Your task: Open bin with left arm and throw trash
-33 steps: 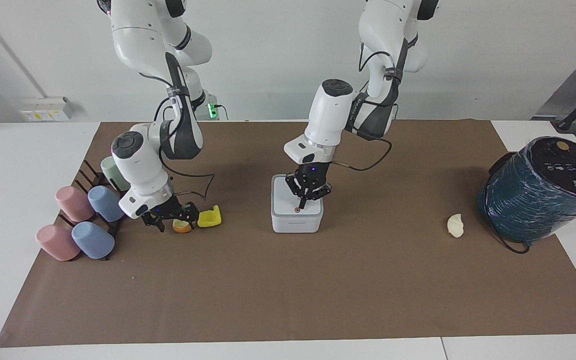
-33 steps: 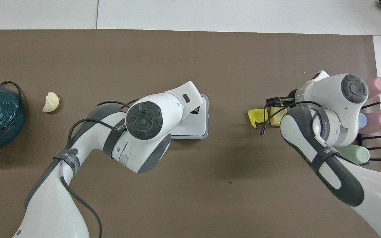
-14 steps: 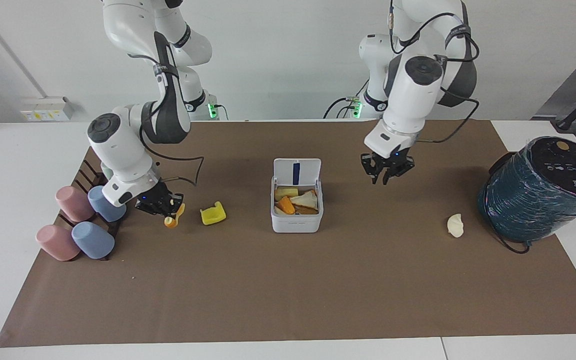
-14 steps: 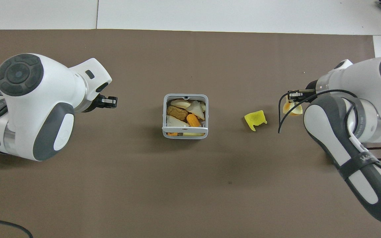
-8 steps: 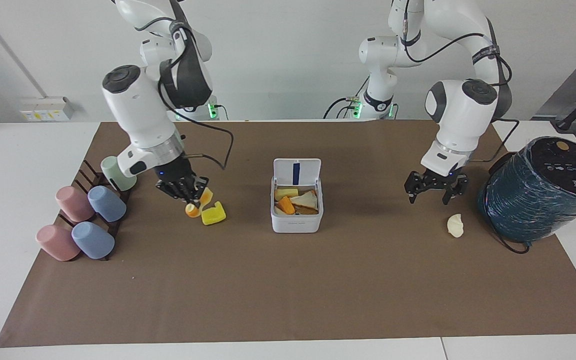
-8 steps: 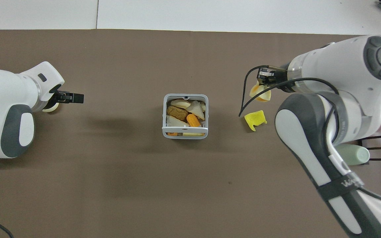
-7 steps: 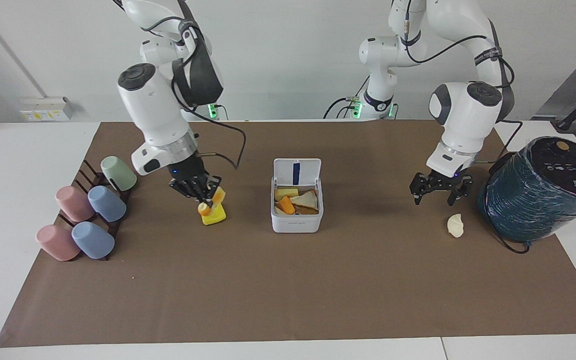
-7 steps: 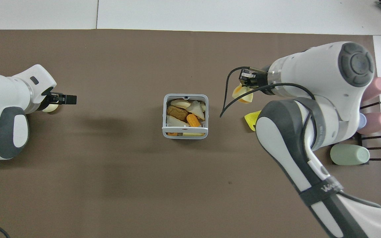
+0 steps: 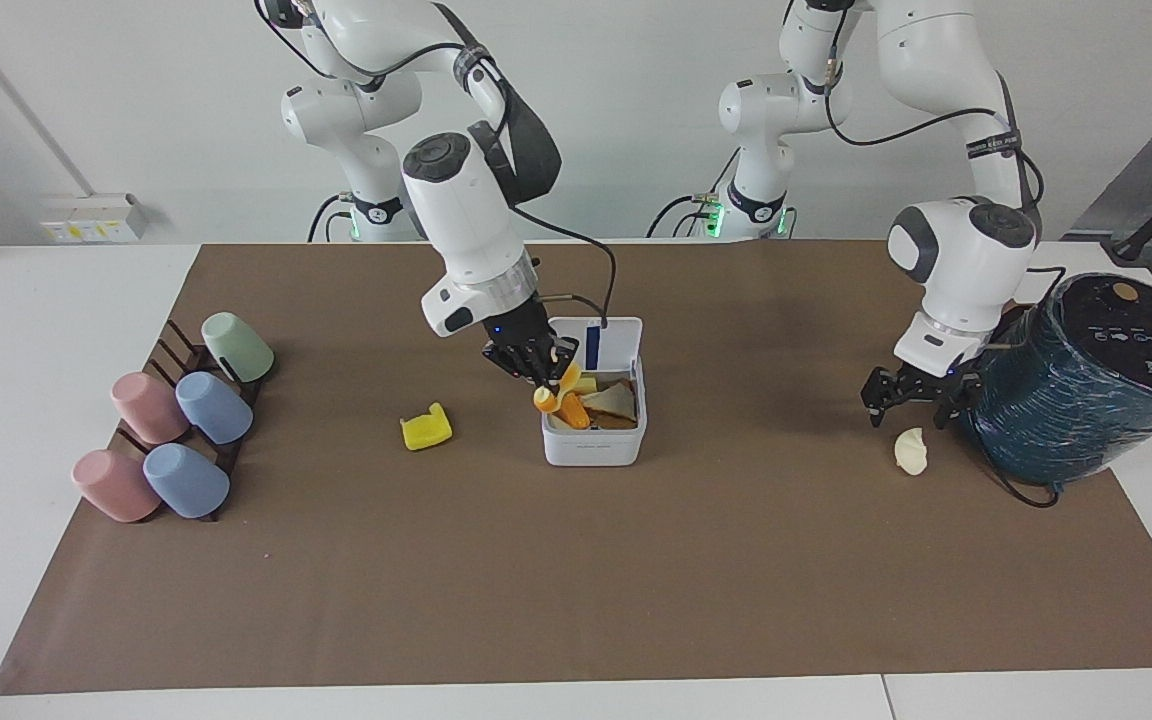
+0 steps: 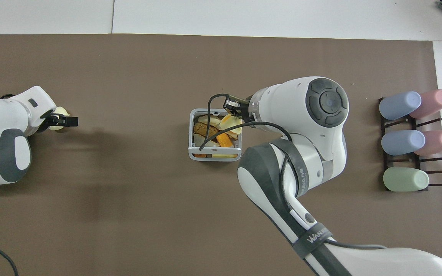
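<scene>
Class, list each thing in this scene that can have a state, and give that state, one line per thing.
bin: lid up, scraps inside.
orange-yellow wedge: held over the bin.
right tool: shut on the wedge.
yellow notched piece: lying on the mat.
cream lump: lying on the mat.
left tool: open, over the cream lump.
cups: tipped on their rack.

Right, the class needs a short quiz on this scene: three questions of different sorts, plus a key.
1. True or false: the bin has its lid shut.
2. What does the right claw hold over the bin? A) a spoon B) the orange wedge C) a bottle
3. Fill in: the open left claw hangs over the ____ lump beside the teal cylinder.

Key: 1 false, the lid stands open; 2 B; 3 cream-white.
</scene>
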`<state>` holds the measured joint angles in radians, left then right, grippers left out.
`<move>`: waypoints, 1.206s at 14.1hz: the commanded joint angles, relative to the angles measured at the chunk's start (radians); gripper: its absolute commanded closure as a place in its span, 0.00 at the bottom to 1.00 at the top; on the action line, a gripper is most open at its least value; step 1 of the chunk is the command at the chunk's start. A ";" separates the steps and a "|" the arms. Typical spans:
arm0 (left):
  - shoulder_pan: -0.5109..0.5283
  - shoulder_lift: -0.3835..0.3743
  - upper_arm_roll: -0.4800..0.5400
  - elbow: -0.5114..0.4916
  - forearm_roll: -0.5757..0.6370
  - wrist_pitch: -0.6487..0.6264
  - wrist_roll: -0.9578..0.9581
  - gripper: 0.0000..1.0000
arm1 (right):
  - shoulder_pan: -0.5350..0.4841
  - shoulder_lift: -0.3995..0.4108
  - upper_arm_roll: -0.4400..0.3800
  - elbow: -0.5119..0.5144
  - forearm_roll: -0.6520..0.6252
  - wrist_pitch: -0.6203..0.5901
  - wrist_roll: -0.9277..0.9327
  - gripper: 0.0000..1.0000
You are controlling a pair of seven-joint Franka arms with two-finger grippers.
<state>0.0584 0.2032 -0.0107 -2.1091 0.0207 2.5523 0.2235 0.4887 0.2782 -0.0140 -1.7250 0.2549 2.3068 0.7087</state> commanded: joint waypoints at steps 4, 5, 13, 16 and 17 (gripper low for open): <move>0.052 0.051 -0.008 -0.014 0.010 0.080 0.079 0.71 | 0.027 0.047 0.002 -0.007 0.056 0.063 0.006 0.61; 0.055 0.051 -0.009 -0.012 0.010 0.080 0.079 1.00 | 0.027 0.045 0.002 -0.007 0.055 0.060 0.005 0.07; -0.021 -0.039 -0.014 0.092 0.008 -0.147 0.048 1.00 | 0.027 0.047 0.002 -0.005 0.046 0.065 -0.005 0.00; -0.074 -0.048 -0.015 0.152 0.010 -0.233 -0.054 1.00 | 0.027 0.047 0.000 -0.004 0.038 0.065 -0.005 0.00; -0.097 -0.048 -0.018 0.173 0.010 -0.260 -0.082 1.00 | 0.025 0.039 -0.004 -0.001 0.027 0.051 -0.008 0.00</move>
<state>0.0001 0.1541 -0.0358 -1.9745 0.0206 2.3500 0.1975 0.5171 0.3298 -0.0145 -1.7254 0.2892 2.3565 0.7091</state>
